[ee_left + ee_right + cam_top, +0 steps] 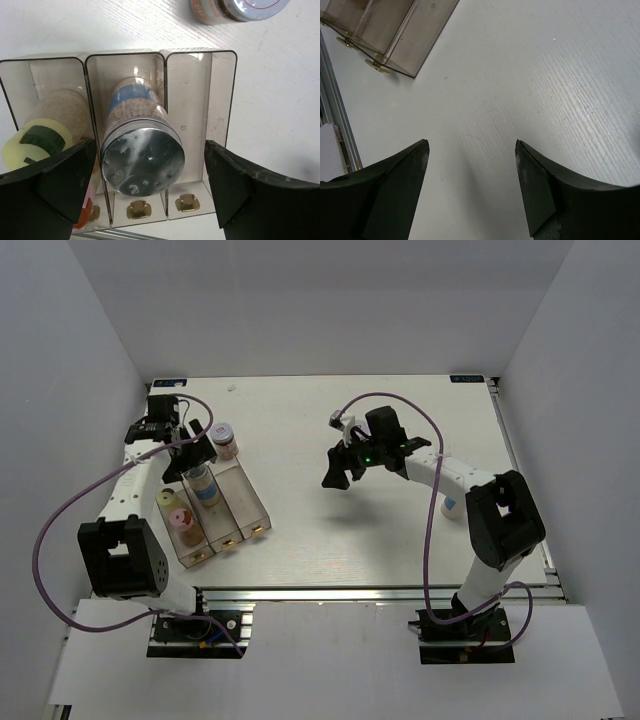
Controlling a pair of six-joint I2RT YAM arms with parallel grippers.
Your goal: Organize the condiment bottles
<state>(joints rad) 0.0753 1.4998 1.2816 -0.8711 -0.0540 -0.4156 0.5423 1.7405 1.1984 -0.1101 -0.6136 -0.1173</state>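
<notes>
A clear three-compartment tray (252, 502) lies at the left. Its left compartment holds a yellow-lidded jar (166, 502) and a pink-lidded jar (181, 516). Its middle compartment holds a white jar with a blue label and a silver lid (205, 485), also in the left wrist view (142, 160). A tan jar with a grey lid (223, 440) stands on the table beyond the tray. My left gripper (190, 455) is open, its fingers (65, 180) wide apart on either side of the silver lid. My right gripper (340, 470) is open and empty above the table's middle.
The tray's right compartment (200, 100) holds nothing. The tray's corner shows in the right wrist view (385, 30). A metal rail (350, 595) runs along the table's near edge. White walls enclose the table on three sides.
</notes>
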